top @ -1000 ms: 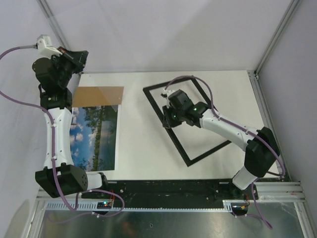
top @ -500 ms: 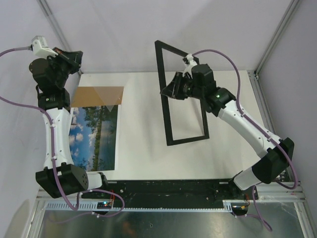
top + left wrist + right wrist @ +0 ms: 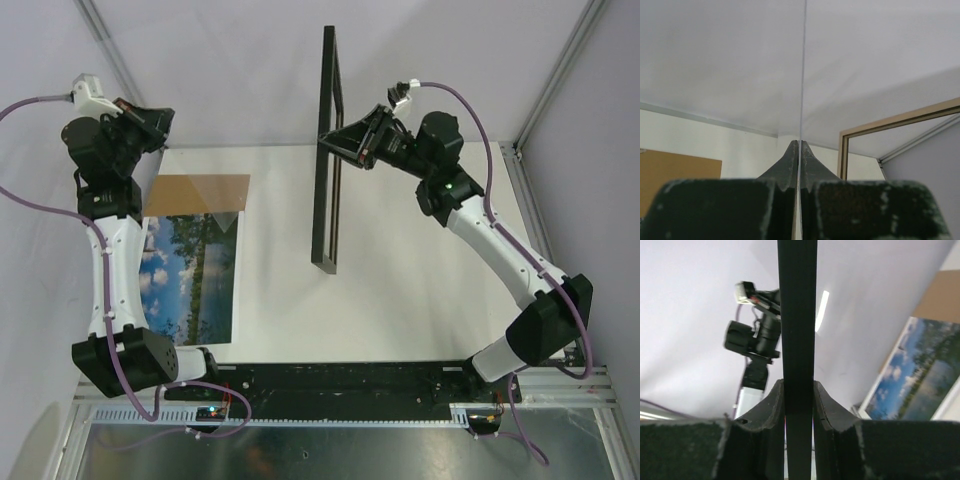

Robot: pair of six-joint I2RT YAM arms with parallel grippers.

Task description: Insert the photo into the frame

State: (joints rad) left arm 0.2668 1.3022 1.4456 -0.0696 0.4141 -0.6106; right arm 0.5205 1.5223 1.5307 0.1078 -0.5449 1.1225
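The frame (image 3: 326, 150) is off the table and stands on edge, black and thin in the top view. My right gripper (image 3: 340, 140) is shut on its rail, which fills the gap between the fingers in the right wrist view (image 3: 798, 382). The frame's pale wood side (image 3: 890, 121) shows in the left wrist view. The photo (image 3: 190, 275) lies face up at the table's left, also seen in the right wrist view (image 3: 915, 375). My left gripper (image 3: 152, 120) is raised at the far left, shut on a thin clear sheet (image 3: 803, 75) seen edge-on between its jaws (image 3: 798, 142).
A brown cardboard backing board (image 3: 200, 192) lies beyond the photo, overlapping its far end. It also shows in the left wrist view (image 3: 675, 175) and the right wrist view (image 3: 945, 295). White enclosure walls stand close behind and beside the table (image 3: 400, 290).
My right gripper has lifted the frame from flat on the table and turned it upright, edge toward the top camera. The left arm has barely moved.
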